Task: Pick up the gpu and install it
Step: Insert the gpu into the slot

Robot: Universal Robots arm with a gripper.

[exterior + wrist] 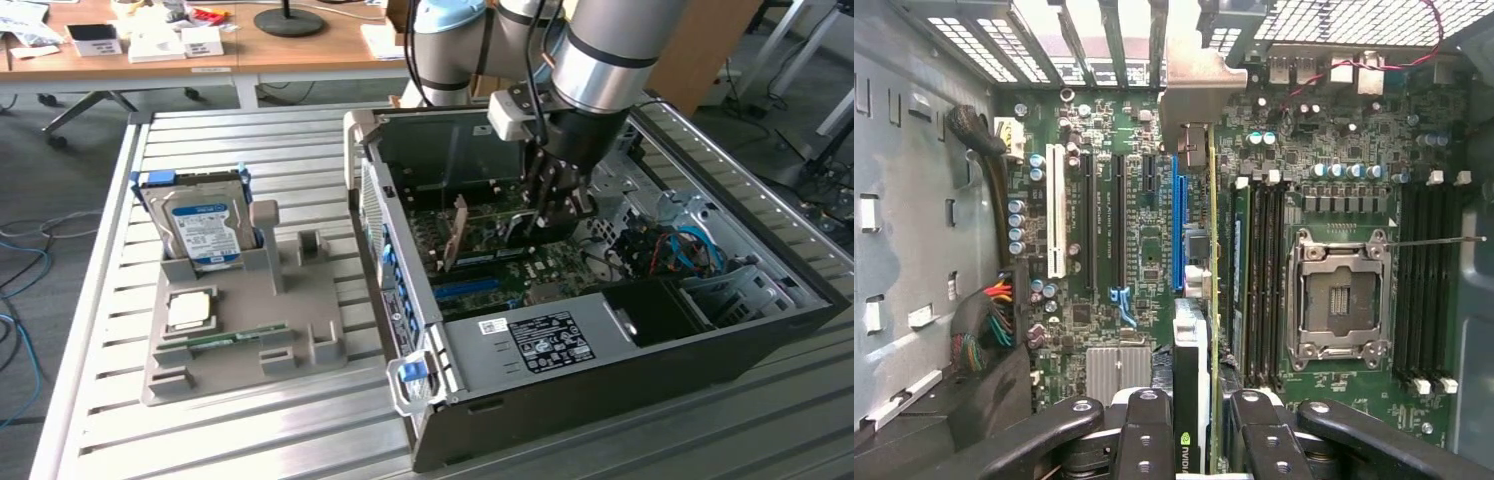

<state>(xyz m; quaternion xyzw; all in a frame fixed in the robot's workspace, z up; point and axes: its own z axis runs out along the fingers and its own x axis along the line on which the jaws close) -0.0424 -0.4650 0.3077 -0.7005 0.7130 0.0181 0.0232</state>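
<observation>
The gpu is a thin green card standing on edge over the motherboard inside the open computer case. Its metal bracket end points to the case's rear wall. My gripper reaches down into the case and is shut on the card's other end. In the wrist view I look along the gpu edge-on. It runs just beside the long blue slot, with its bracket still short of the rear slot openings. The black fingers of my gripper press on both sides of the card. Whether the card sits in a slot I cannot tell.
On the metal table at the exterior view's left, a grey holder carries a hard drive, a processor chip and a memory stick. Inside the case are the processor socket, memory slots, the power supply and cables.
</observation>
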